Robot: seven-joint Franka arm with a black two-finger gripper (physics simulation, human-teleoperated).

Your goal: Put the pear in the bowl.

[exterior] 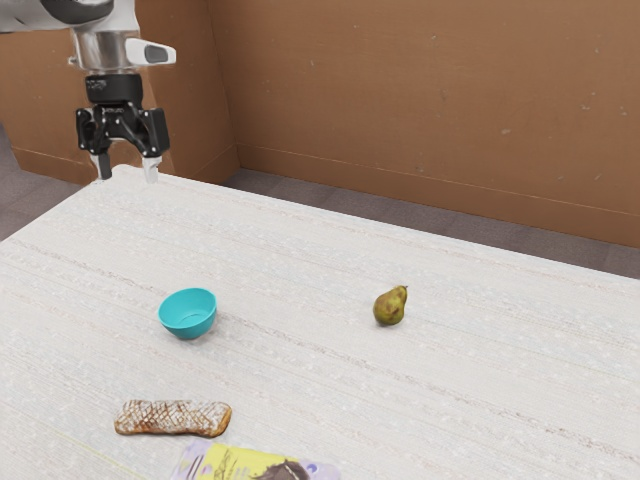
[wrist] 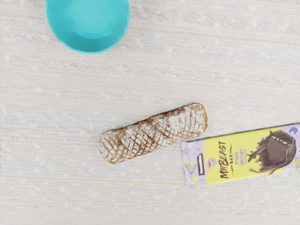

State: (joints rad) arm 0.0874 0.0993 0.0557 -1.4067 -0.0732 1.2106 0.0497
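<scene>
Hanging in the air, well apart from the turquoise bowl (exterior: pixel 188 324) and higher than its rim, the black gripper (exterior: pixel 128 170) holds its two fingers spread, with a clear gap between the tips. The bowl sits upright on the pale table (exterior: pixel 300 400). The pear (exterior: pixel 389 308) rests on the table outside the bowl, well apart from it toward the exterior view's right, its stem end up and leaning the same way. Nearer the exterior camera than the bowl lies a lattice-patterned pastry (wrist: pixel 153 133), browned and dusted white. Farther from the bowl than most of the pastry lies a chocolate bar (wrist: pixel 239 157) in a yellow and lilac wrapper, one end just beside the pastry; whether they touch, I cannot tell. Beyond the bowl, past the table's edge, stands a brown wall (exterior: pixel 420 100).
</scene>
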